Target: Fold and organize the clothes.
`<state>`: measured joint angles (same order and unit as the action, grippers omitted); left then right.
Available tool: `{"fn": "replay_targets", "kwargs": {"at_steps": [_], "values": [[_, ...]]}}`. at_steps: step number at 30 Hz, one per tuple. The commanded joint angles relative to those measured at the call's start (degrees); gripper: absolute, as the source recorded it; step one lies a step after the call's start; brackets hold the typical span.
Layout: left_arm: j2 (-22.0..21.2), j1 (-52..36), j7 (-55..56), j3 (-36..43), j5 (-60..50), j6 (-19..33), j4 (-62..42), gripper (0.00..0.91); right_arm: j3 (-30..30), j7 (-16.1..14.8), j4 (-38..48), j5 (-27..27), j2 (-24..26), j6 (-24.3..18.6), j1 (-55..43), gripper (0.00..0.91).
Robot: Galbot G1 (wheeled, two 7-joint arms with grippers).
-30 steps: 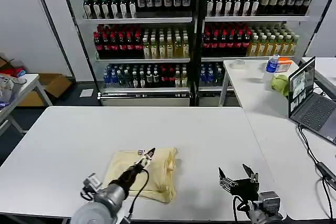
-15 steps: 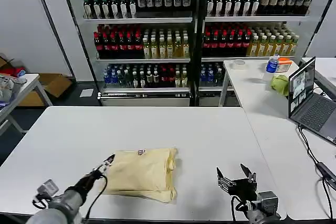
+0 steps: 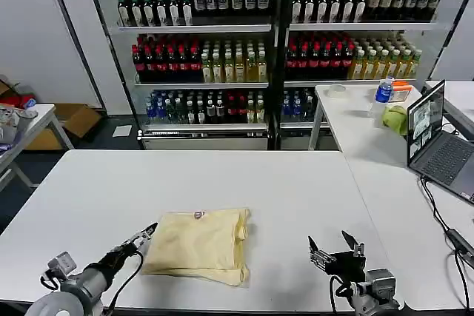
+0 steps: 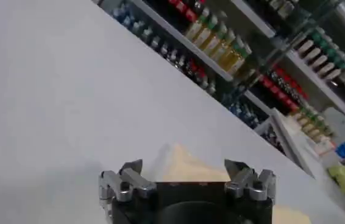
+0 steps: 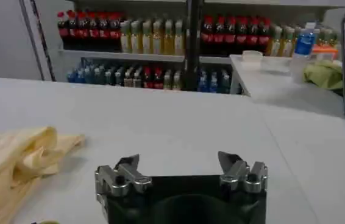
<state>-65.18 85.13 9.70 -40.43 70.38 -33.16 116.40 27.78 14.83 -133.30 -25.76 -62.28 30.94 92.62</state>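
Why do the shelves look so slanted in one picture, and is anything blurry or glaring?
Left wrist view: tilted camera slants the shelves, and the table looks soft and washed out. Head view: even light, upright and sharp. Right wrist view: garment crisp, background bottles slightly soft.

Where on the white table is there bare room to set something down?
The white table is bare behind the folded clothes up to its far edge, and between the clothes and the open right tool. The near left corner is crowded: the open left tool sits at the clothes' left edge.
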Motion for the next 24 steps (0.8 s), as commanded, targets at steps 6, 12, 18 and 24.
{"fn": "replay_targets", "kwargs": {"at_steps": [6, 12, 18, 24], "values": [[-0.3, -3.8, -3.9, 6.5, -1.5, -0.3, -4.8, 0.907, 1.1, 0.0, 0.1, -1.4, 1.7, 0.0, -0.1, 0.907], [-1.2, -5.8, -4.7, 8.6, -2.7, -0.3, -5.5, 0.907, 1.6, 0.0, 0.1, -2.1, 2.5, 0.0, -0.2, 0.907], [-1.3, -7.2, -5.1, 9.4, -3.7, -0.2, -7.0, 0.907, 2.0, 0.0, -0.1, -2.5, 3.2, 0.0, 0.0, 0.907], [-1.4, -7.4, -5.3, 9.1, -4.0, -0.2, -8.8, 0.615, 2.5, 0.0, -0.3, -3.0, 3.7, -0.1, 0.1, 0.907]]}}
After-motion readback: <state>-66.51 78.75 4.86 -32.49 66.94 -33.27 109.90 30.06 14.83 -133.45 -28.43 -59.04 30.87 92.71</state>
